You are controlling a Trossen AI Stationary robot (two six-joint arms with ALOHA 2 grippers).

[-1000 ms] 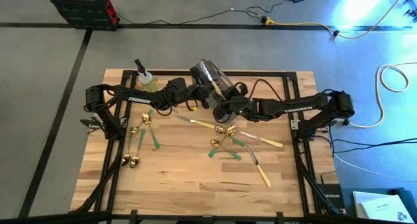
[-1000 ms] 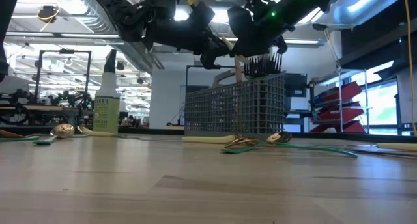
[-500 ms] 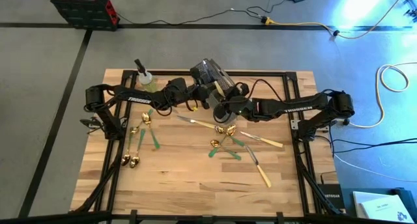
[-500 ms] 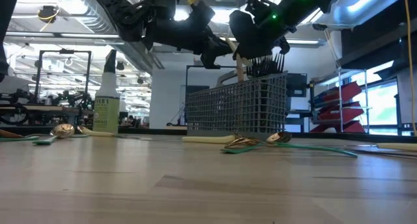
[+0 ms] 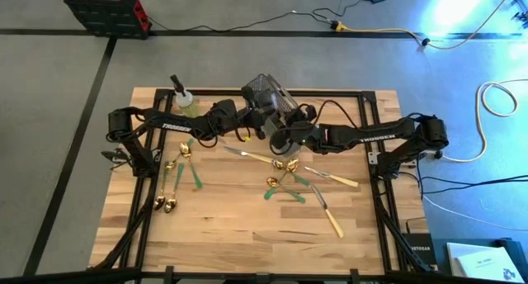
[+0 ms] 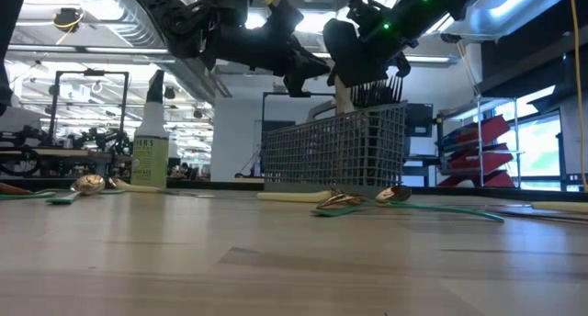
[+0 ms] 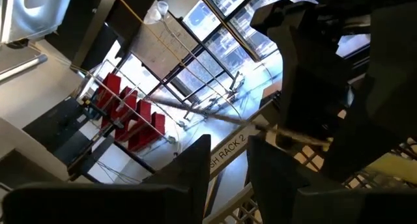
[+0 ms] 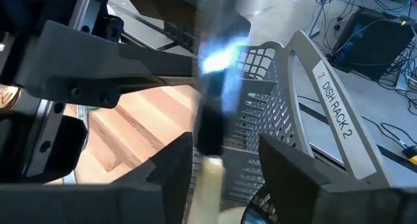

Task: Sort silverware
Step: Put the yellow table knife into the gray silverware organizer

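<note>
The grey wire-mesh caddy (image 5: 271, 92) stands upright near the table's far edge; in the low view the caddy (image 6: 331, 151) holds dark utensils. My left gripper (image 5: 257, 119) is at the caddy's near left side, part open and empty. My right gripper (image 5: 281, 130) is over the caddy, letting go of a cream-handled utensil (image 6: 343, 94) that points down into it. Gold spoons with green handles (image 5: 172, 175) lie at the left. More spoons (image 5: 285, 170) and cream-handled pieces (image 5: 331, 220) lie at the centre and right. My left gripper (image 7: 228, 164) has the caddy's labelled handle plate (image 7: 227, 151) beyond its two fingers. It comes level from the table's left. The caddy sits upright with its base on the table. My right gripper (image 8: 220, 164) is letting the utensil go from between its two fingers, slanting down from the table's right. The dark far end (image 8: 208, 126) points away into the caddy; the piece is clear of the table.
A spray bottle with green liquid (image 5: 181, 99) stands at the far left corner, left of the caddy. A long cream-handled piece (image 5: 247, 154) lies just near of both grippers. The near half of the table (image 5: 247, 234) is bare wood.
The caddy has shifted a little at the far edge, showing more of its mesh from above, while its base stays on the table. My right gripper has opened to let go of the cream-handled utensil over the caddy.
</note>
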